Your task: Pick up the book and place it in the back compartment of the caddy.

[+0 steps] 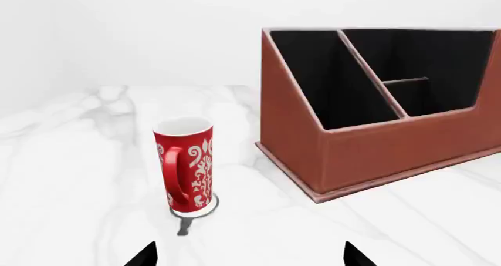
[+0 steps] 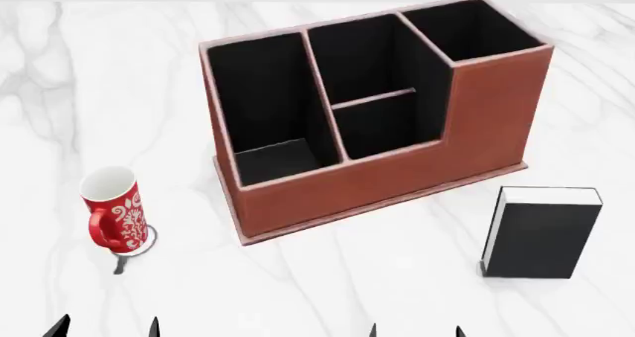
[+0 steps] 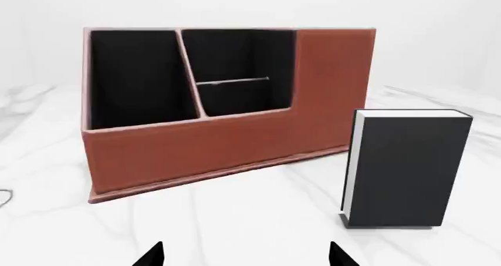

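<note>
The black book [image 2: 540,236] stands upright on the marble top, right of the caddy [image 2: 397,181], with its white page edge up. In the right wrist view the book [image 3: 407,166] is ahead of my right gripper [image 3: 246,255], off to one side. That gripper is open and holds nothing. The reddish-brown caddy [image 3: 196,148] has black-lined pockets. Its front compartment [image 2: 382,129] is the small squarish pocket between the thin divider and the low brown wall, and it is also in the right wrist view [image 3: 243,98]. My left gripper [image 1: 250,257] is open and empty, near the mug.
A red patterned mug [image 2: 114,210] stands left of the caddy, close ahead of the left gripper in the left wrist view [image 1: 186,166]. White marble table [image 2: 328,277] lies between both grippers and the caddy. Only the fingertips [image 2: 154,326] show at the head view's lower edge.
</note>
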Available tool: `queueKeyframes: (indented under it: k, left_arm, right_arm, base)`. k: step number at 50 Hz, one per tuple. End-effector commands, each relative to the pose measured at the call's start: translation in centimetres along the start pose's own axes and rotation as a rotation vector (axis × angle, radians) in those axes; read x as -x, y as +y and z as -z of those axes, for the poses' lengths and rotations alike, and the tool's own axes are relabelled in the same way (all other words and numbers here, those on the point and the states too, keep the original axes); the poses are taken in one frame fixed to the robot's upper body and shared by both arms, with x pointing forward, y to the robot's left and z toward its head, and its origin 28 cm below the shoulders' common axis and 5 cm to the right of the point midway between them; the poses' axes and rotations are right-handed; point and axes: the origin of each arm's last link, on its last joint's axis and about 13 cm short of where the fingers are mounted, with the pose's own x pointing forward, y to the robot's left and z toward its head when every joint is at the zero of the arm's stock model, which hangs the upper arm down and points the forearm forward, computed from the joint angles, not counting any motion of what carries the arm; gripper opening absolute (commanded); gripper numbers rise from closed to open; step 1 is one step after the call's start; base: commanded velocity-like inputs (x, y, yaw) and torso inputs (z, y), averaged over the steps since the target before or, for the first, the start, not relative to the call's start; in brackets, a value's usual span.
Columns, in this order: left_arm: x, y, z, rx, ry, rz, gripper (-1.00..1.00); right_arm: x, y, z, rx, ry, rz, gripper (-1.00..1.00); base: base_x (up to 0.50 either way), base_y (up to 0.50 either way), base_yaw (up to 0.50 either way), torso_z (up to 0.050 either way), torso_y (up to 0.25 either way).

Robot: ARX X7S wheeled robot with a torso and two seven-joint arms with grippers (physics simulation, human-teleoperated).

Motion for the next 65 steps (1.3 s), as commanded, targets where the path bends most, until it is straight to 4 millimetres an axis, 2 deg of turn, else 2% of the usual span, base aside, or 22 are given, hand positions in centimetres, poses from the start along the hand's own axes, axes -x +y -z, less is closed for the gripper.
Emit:
queueKeyframes:
  k: [1,31,48,65]
  left_arm:
    - [0.0,0.0,0.0,0.0,0.0,0.001,1.0]
    - [0.0,0.1,0.0,0.006,-0.012,0.004,1.0]
    - [1.6,0.0,-1.1,-0.017,-0.215,-0.035,1.0]
    - [2.9,0.1,-1.9,-0.023,-0.353,-0.081,1.0]
  right_arm:
    - [0.0,0.0,0.0,-0.005,0.001,-0.002,1.0]
    - [0.2,0.1,-0.1,0.002,-0.017,0.001,1.0]
    - [2.5,-0.5,-2.3,-0.001,-0.2,0.067,1.0]
    - [4.2,-0.7,-3.4,-0.007,-0.364,0.096,1.0]
  base:
    - [0.0,0.0,0.0,0.0,0.0]
    - [0.0,0.0,0.0,0.0,0.0]
    - [0.0,0.0,0.0,0.0,0.0]
    - [0.0,0.0,0.0,0.0,0.0]
